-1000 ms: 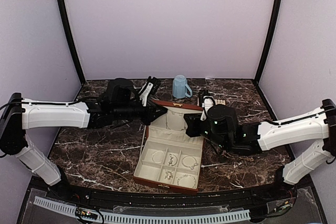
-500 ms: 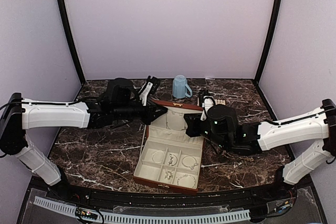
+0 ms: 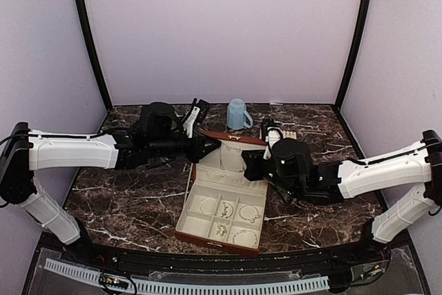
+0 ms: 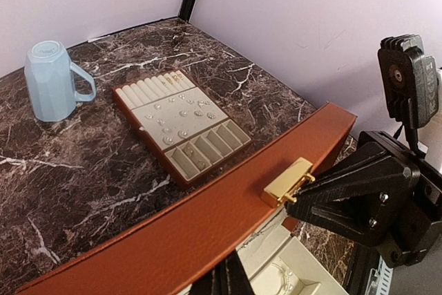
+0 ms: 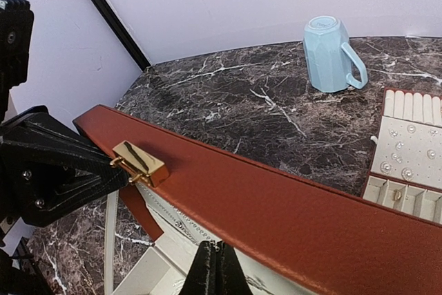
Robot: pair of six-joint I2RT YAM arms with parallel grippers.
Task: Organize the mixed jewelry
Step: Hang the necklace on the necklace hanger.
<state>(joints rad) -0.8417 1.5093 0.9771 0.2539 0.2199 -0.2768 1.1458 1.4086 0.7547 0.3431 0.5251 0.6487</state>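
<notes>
table (image 4: 103, 191): dark marble look, white veins, polished with a bit of sheen;
lid (image 5: 290, 205): reddish-brown leather-ish stuff, fine grain, matt;
clasp (image 4: 286, 183): gold metal, shiny as a mirror;
box lining (image 3: 224, 183): cream, soft and velvety looking, no shine;
tray (image 4: 148, 91): same cream matt padding, brown leathery rim;
jewelry (image 4: 184, 113): silvery, tiny glints, probably metal;
mug (image 4: 50, 81): pale blue, faceted, smooth satin glaze, ceramic I'd say;
arms (image 3: 69, 151): white smooth plastic shells, black matt joints

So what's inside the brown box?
Inside the box, cream sections hold small silvery jewelry, some looped like bracelets. The back part near the lid is partly hidden by the left gripper and right gripper.
</notes>
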